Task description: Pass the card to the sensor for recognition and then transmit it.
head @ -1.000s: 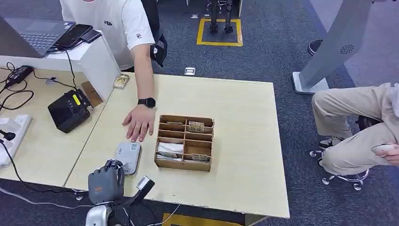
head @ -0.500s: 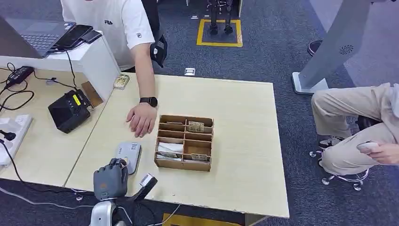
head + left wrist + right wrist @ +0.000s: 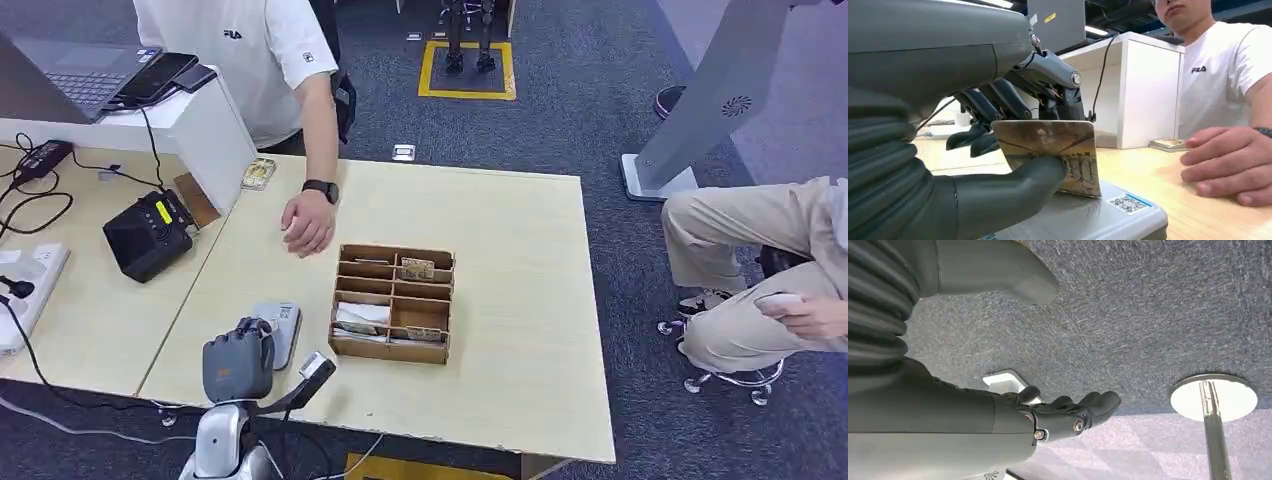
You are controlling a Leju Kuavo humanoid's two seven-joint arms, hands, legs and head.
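The left robot hand (image 3: 998, 165) pinches the card (image 3: 1053, 152) between thumb and fingers, holding it upright with its lower edge just over the grey sensor (image 3: 1088, 217), which lies flat on the desk (image 3: 500, 300) near the front edge. In the head view the left robot hand (image 3: 238, 365) sits over the sensor (image 3: 280, 330), beside a wooden compartment box (image 3: 392, 302). A person's hand (image 3: 307, 222) rests on the desk behind the box (a dark watch on the wrist). The right robot hand (image 3: 1068, 412) hangs over grey carpet, fingers loosely apart, holding nothing.
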